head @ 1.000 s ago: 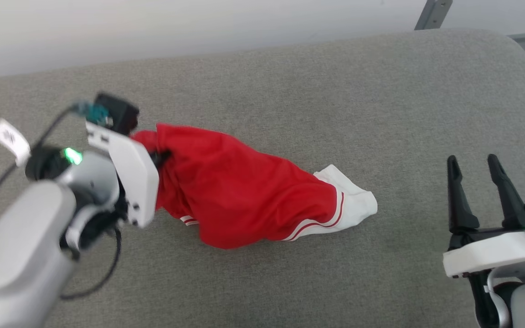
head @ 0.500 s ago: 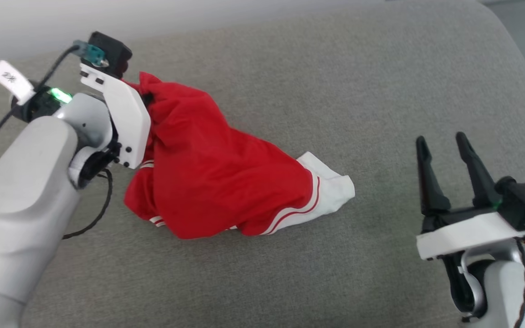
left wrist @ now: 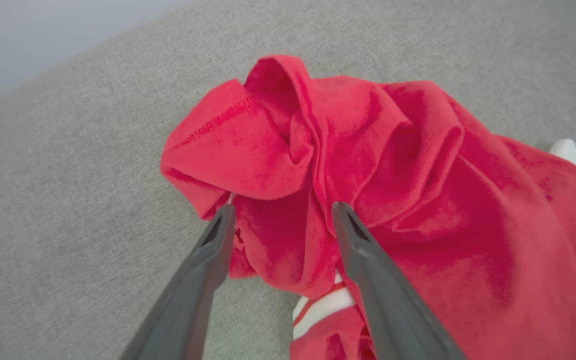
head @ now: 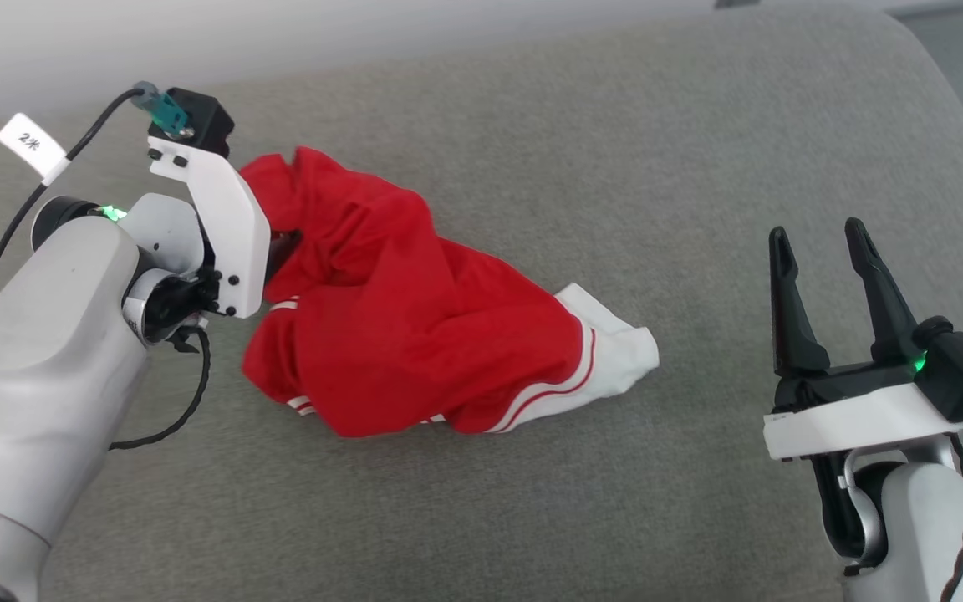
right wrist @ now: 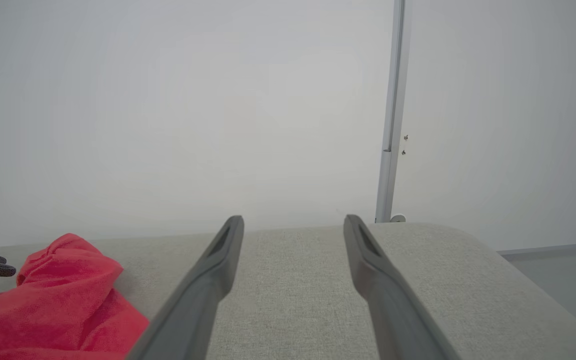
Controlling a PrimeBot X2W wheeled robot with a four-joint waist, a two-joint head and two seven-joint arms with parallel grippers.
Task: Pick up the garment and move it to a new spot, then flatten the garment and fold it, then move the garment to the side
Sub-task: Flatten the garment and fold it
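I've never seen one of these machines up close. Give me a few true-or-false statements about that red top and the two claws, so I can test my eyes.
1. The garment lies bunched up, not spread flat. True.
2. The right gripper is clamped on the white cuff. False: it is open and stands apart from the garment, off to the side.
3. The left gripper has its fingers spread, with red folds lying between them. True.
4. The garment rests on a wooden table. False: it lies on a grey cushion covered in fabric.
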